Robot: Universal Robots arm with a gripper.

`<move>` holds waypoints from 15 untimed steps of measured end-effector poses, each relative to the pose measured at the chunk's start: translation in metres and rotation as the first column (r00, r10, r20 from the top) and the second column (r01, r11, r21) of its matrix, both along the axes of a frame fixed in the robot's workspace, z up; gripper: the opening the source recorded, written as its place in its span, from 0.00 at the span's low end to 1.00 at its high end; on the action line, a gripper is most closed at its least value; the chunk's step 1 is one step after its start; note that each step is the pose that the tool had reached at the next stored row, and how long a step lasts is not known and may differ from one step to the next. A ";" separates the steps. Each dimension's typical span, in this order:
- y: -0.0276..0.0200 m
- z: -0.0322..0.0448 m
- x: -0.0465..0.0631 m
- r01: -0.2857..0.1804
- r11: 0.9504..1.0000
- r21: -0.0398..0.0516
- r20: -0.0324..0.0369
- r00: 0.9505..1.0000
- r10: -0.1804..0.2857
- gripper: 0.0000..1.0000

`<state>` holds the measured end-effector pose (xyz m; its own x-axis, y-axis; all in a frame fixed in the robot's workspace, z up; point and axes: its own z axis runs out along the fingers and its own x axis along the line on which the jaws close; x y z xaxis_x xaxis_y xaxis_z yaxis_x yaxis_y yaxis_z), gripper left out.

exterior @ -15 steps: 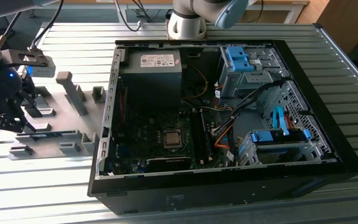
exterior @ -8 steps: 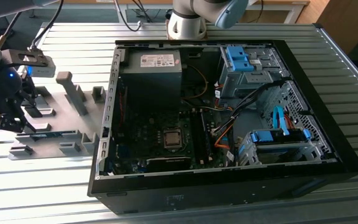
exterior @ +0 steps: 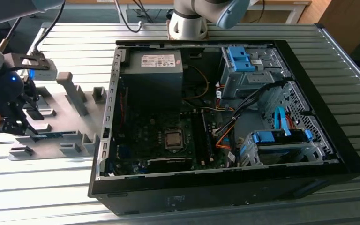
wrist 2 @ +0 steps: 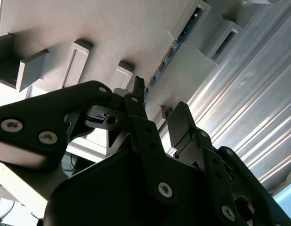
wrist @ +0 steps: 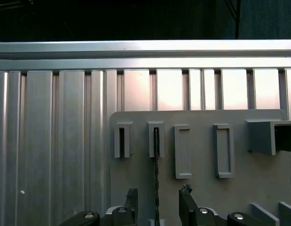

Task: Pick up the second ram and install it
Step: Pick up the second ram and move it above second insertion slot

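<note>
Now, gripper (wrist: 158, 203): it is lowered over the grey tray (wrist: 202, 188), above the side of the tray that is turned away from the computer case (exterior: 330, 157) in the exterior view.
second ram (wrist: 156, 179): it is stood on its long edge on the grey tray and is seen edge-on as a thin dark line in the first wrist view. One end is seated in a slotted block (wrist: 156, 139) of the tray, and the other end is reached by the gripper. In the second wrist view (wrist 2: 170, 51) its board and chips are seen running along a groove of the tray.
fingers (wrist: 132, 200): they are held apart, one on each side of the second ram. A gap is seen on both sides in the first wrist view, so the stick is straddled and not clamped.
tray blocks (wrist: 223, 150): several grey raised blocks are set in a row on the tray beside the slotted block, and more are scattered over the tray in the exterior view.
computer case: it is laid open just beside the grey tray, on the exterior view's right of it. The motherboard (exterior: 148, 136) is exposed inside.
memory sockets (exterior: 200, 136): long and black, they are seen on the motherboard, well apart from the tray. Whether a stick is seated in them cannot be told.
table (exterior: 55, 187): ribbed aluminium slats are seen under the grey tray and the case.
</note>
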<state>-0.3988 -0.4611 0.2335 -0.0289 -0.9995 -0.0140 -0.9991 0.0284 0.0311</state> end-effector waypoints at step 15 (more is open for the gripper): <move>-0.0001 -0.0181 -0.001 0.000 1.000 0.000 0.000 1.000 0.000 0.47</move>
